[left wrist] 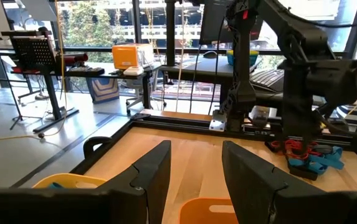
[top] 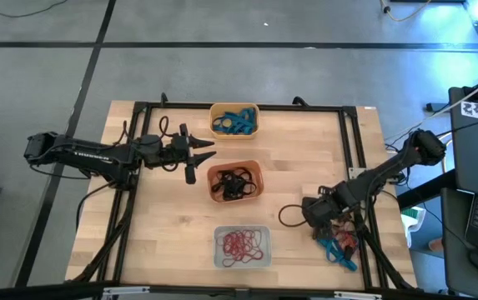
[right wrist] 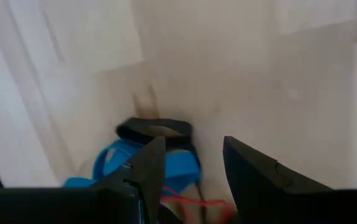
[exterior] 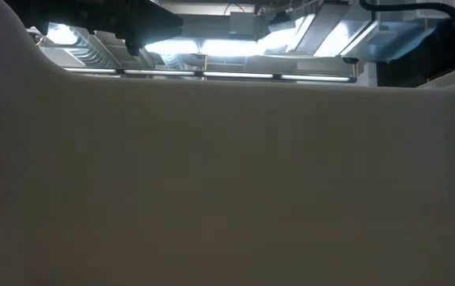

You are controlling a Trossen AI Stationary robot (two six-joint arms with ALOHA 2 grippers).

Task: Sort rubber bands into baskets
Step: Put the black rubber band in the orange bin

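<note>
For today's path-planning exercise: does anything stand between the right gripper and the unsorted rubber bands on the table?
Nothing visible does. The right gripper sits directly over the loose pile of rubber bands near the table's right edge, jaws open. In the right wrist view, a blue band and a black one lie just beyond the fingers, unobstructed.

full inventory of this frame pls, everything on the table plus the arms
yellow-orange basket: one, far edge of table, blue-teal bands inside
red-orange basket: one, table centre, black bands inside
pale basket: one, near edge, red-pink bands inside
loose rubber bands: small unsorted pile, blue-teal, red-pink and black, right near corner
table: one, light wood, black frame
left gripper: fingers open, hovering left of the yellow-orange and red-orange baskets
right gripper: fingers open, down over the loose pile
</note>
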